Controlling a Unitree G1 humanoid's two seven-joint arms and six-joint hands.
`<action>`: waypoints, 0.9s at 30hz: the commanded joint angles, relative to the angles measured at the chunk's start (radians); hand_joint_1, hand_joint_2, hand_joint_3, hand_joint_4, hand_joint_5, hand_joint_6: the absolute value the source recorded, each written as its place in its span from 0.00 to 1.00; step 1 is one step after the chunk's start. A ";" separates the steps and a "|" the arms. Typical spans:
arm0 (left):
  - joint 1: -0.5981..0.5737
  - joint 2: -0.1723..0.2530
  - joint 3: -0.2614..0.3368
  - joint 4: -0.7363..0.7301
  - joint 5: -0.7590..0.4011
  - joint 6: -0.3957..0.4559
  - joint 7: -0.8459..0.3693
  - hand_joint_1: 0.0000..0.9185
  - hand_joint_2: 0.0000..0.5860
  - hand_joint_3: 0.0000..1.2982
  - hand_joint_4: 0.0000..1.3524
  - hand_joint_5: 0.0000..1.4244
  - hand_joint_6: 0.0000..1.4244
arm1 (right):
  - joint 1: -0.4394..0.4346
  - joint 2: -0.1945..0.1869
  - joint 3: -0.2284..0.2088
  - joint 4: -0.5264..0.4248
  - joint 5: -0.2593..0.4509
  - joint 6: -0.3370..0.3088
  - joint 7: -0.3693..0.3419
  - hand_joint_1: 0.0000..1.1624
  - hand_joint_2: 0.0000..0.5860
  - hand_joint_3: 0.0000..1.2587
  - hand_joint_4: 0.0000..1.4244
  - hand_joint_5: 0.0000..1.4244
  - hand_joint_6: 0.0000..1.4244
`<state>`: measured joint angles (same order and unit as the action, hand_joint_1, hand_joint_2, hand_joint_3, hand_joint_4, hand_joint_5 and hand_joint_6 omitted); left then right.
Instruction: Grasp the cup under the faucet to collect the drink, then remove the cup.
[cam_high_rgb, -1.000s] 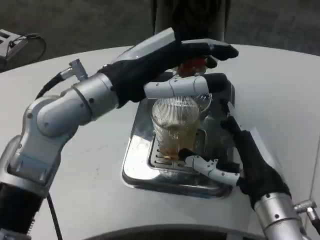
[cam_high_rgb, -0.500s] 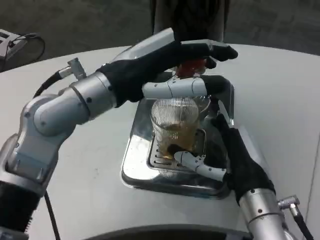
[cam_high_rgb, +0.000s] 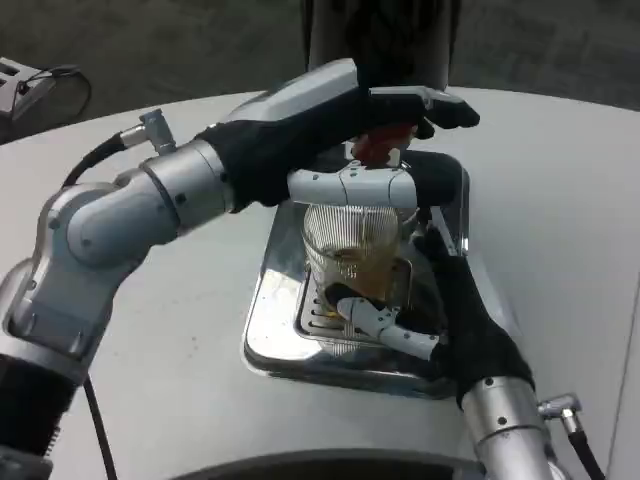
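Observation:
A ribbed clear glass cup (cam_high_rgb: 352, 240) stands on the grate of a shiny metal drip tray (cam_high_rgb: 268, 332), under the faucet with its red handle (cam_high_rgb: 385, 143). Amber drink fills the cup's lower part. My left hand (cam_high_rgb: 320, 130) reaches over the cup from the left. Its fingers lie on top of the red handle and its thumb runs below it, across the cup's rim. My right hand (cam_high_rgb: 455, 315) comes in from the lower right. Its thumb is in front of the cup's lower part and its black fingers are open beside the cup's right side.
The dark dispenser column (cam_high_rgb: 380, 40) rises behind the tray. A small grey device with a cable (cam_high_rgb: 20, 88) sits at the far left edge of the round white table (cam_high_rgb: 560, 200). My left forearm (cam_high_rgb: 130, 215) crosses the table's left half.
My right hand has slid left and forward until its thumb and fingers stand open around the cup's base. The left hand stays on the red handle. The drink level is slightly higher.

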<state>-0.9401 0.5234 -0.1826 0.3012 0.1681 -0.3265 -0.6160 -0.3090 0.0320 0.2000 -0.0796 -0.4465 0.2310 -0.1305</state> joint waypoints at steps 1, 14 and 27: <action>0.006 0.010 -0.033 0.016 0.031 -0.013 -0.036 0.00 0.00 0.19 0.12 0.14 0.12 | -0.016 0.020 0.017 0.017 -0.008 0.009 -0.022 0.63 0.35 0.00 0.01 0.06 0.12; 0.011 0.029 -0.021 0.007 0.020 -0.015 -0.051 0.00 0.00 0.19 0.12 0.14 0.12 | -0.053 0.065 0.021 0.115 0.004 -0.031 -0.111 0.62 0.34 0.00 0.02 0.07 0.12; 0.009 0.042 -0.011 0.000 0.017 -0.012 -0.056 0.00 0.00 0.19 0.13 0.15 0.12 | -0.086 0.091 0.021 0.197 0.009 -0.061 -0.172 0.62 0.34 0.00 0.03 0.08 0.11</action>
<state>-0.9426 0.5467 -0.1796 0.2987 0.1664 -0.3404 -0.6411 -0.3865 0.1052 0.2202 0.0897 -0.4453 0.1798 -0.2871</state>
